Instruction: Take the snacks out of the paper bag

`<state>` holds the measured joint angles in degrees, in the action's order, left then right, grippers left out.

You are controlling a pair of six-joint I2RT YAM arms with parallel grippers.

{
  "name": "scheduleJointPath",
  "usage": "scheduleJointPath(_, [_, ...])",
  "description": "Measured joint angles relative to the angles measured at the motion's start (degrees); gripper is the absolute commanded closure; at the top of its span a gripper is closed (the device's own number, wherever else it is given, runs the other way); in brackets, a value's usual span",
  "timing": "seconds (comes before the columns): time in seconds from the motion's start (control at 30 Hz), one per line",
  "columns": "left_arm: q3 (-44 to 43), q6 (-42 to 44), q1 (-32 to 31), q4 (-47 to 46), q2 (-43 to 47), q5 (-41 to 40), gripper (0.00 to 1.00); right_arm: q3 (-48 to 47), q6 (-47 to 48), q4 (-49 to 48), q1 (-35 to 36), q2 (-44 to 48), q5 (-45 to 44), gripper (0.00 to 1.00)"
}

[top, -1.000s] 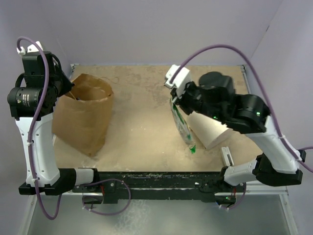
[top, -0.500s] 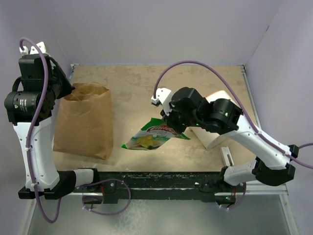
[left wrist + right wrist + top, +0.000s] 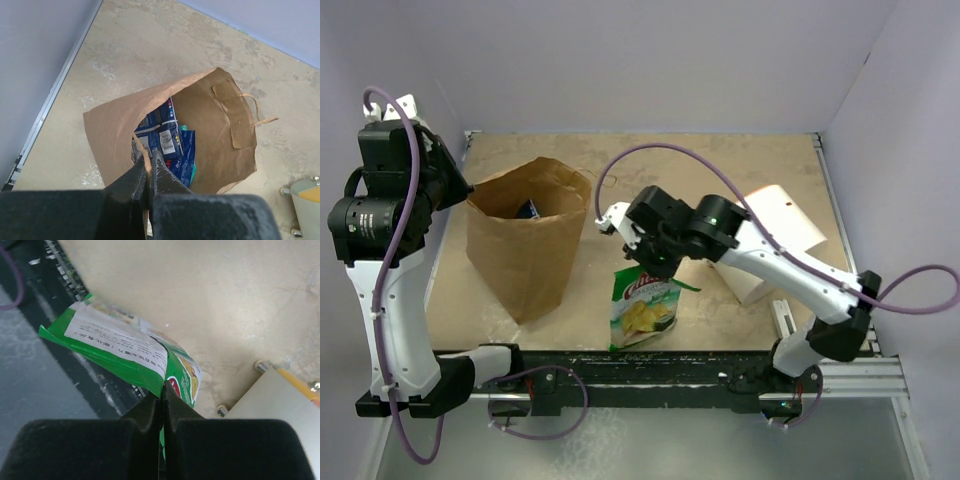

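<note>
The brown paper bag (image 3: 530, 240) stands open at the left of the table. My left gripper (image 3: 468, 190) is shut on its near rim, seen in the left wrist view (image 3: 148, 157). Dark blue snack packets (image 3: 167, 135) lie inside the bag (image 3: 220, 115), and a bit of one shows from above (image 3: 529, 210). My right gripper (image 3: 650, 270) is shut on the top edge of a green snack packet with a red label (image 3: 644, 311), which hangs over the table near its front edge. The right wrist view shows its fingers (image 3: 163, 387) pinching that packet (image 3: 120, 345).
A white cylindrical container (image 3: 767, 245) lies on its side behind and partly under the right forearm; it also shows in the right wrist view (image 3: 280, 400) and the left wrist view (image 3: 306, 195). The black front rail (image 3: 650, 365) runs along the table's front edge. Walls close the left, back and right sides.
My right arm has swung the green packet left and toward the front edge, now hanging upright. The bag has shifted right and its mouth has opened wider under my left gripper.
</note>
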<state>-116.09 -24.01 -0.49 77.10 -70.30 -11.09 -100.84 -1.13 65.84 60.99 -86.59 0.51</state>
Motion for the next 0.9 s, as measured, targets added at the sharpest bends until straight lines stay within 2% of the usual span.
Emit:
scheduleJointPath(0.37, [2.3, 1.0, 0.0, -1.2, 1.6, 1.5, 1.00, -6.1, 6.5, -6.0, -11.3, -17.7, -4.2, 1.00])
scheduleJointPath(0.53, [3.5, 1.2, 0.0, -1.1, 3.4, 2.1, 1.00, -11.3, 8.2, -7.8, -14.5, -23.6, -6.2, 1.00])
scheduleJointPath(0.7, [3.9, 2.4, 0.0, -1.0, 4.4, 2.3, 1.00, -15.4, 10.3, -10.6, -16.4, -28.9, -10.0, 0.96])
scheduleJointPath(0.73, [3.9, 2.6, 0.0, -0.9, 4.4, 2.3, 1.00, -15.7, 10.6, -11.6, -16.6, -30.0, -11.1, 0.87])
scheduleJointPath(0.8, [4.0, 2.8, 0.0, -0.6, 4.5, 2.5, 1.00, -15.6, 11.0, -14.2, -16.8, -32.0, -14.3, 0.43])
scheduleJointPath(0.83, [4.2, 2.8, 0.0, -0.6, 4.6, 2.6, 1.00, -15.3, 10.9, -16.2, -16.9, -32.9, -16.7, 0.34])
scheduleJointPath(0.9, [4.5, 2.9, 0.0, -0.3, 5.0, 3.0, 1.00, -14.9, 11.2, -20.0, -17.1, -34.5, -23.5, 0.30])
